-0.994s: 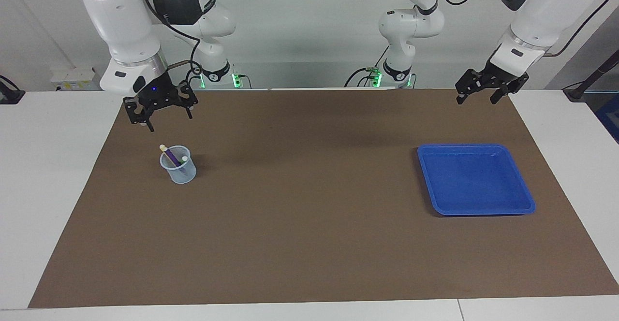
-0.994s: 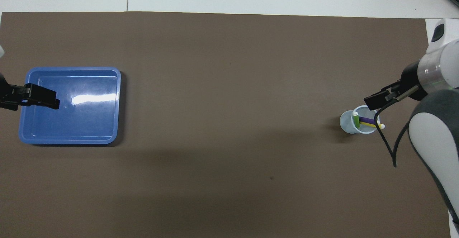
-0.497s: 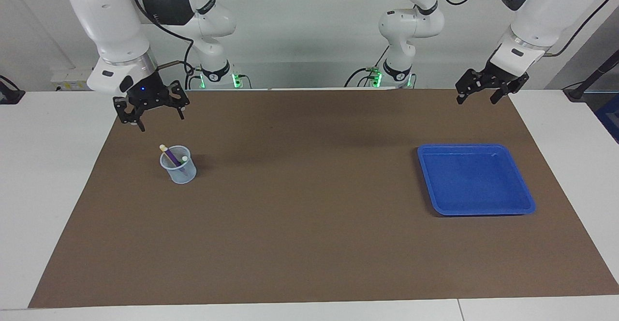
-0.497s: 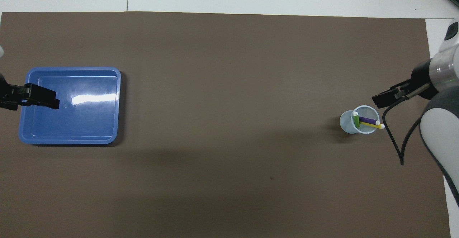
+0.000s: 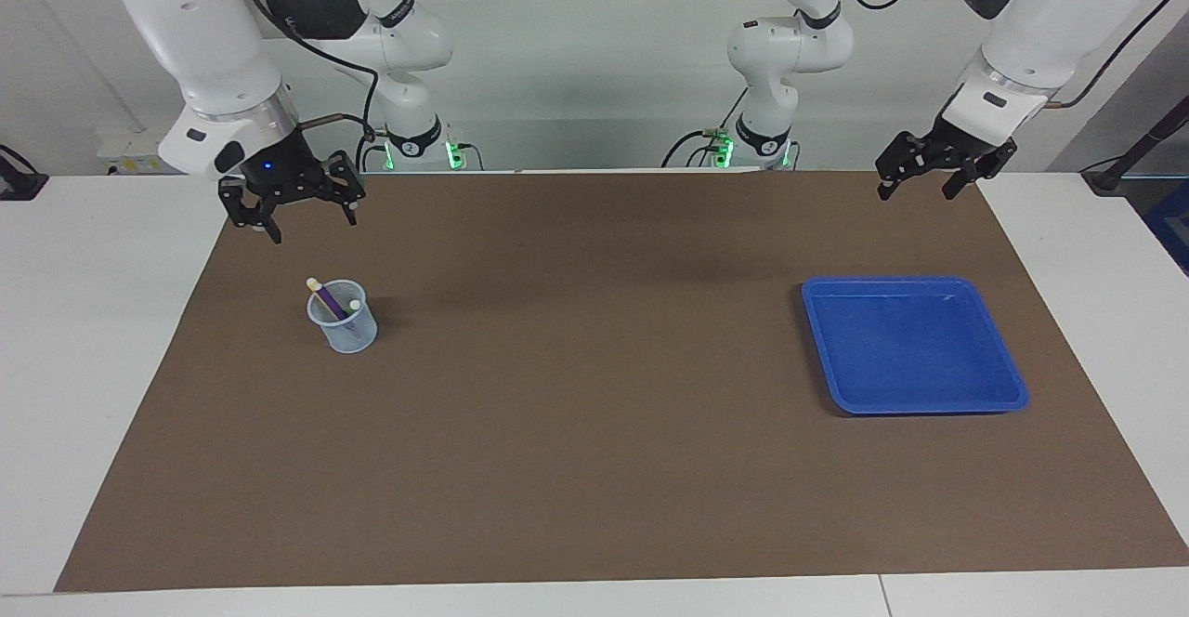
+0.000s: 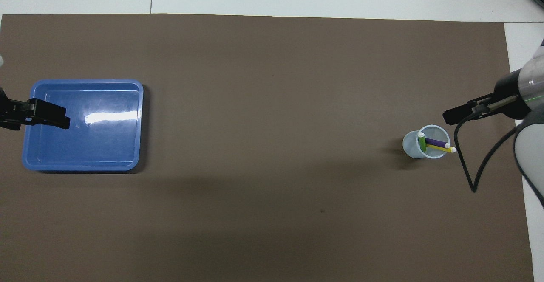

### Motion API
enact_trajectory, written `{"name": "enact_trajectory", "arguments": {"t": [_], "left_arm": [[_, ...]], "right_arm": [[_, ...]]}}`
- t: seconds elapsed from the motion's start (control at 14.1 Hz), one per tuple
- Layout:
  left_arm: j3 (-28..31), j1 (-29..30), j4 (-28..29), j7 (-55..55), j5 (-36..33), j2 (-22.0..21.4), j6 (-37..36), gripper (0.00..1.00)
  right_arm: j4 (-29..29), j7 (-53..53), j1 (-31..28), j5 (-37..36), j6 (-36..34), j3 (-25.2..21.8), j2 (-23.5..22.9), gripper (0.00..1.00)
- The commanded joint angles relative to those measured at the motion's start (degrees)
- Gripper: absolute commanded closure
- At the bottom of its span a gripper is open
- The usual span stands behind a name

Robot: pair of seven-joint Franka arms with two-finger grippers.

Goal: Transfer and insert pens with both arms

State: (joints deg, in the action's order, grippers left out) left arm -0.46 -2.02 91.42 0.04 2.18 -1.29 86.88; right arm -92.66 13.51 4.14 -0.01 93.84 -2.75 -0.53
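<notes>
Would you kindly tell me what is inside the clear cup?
The cup holds three pens: green, purple and yellow, pale ends sticking above the rim. Their lower ends show only dimly through the wall, so whether they touch the bottom is unclear.

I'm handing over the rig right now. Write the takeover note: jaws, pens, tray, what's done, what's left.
Right gripper: jaws open, empty, raised over the mat beside the cup, at the right arm's end.
Left gripper: jaws open, empty, waiting over the blue tray.
Pens: yellow pen, green pen and purple pen all stand in the clear cup.
Done: all three pens are inserted; the tray holds nothing.
Left: nothing visible to transfer.
</notes>
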Motion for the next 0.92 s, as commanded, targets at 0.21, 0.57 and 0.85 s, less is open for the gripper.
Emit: {"name": "enact_trajectory", "arguments": {"t": [0.21, 0.57, 0.85], "left_arm": [[0.3, -0.1, -1.2, 0.1, 0.2, 0.2, -0.6, 0.0], [0.3, -0.1, -1.2, 0.1, 0.2, 0.2, -0.4, 0.0], [0.3, -0.1, -1.2, 0.1, 0.1, 0.2, -0.4, 0.0]], "right_arm": [[3.3, -1.1, 0.5, 3.3, -3.0, -5.7, -1.1, 0.0], [3.3, -1.1, 0.5, 3.4, -3.4, -5.6, -0.7, 0.0], [3.4, -1.1, 1.3, 1.8, -2.9, -3.0, -0.5, 0.0]]}}
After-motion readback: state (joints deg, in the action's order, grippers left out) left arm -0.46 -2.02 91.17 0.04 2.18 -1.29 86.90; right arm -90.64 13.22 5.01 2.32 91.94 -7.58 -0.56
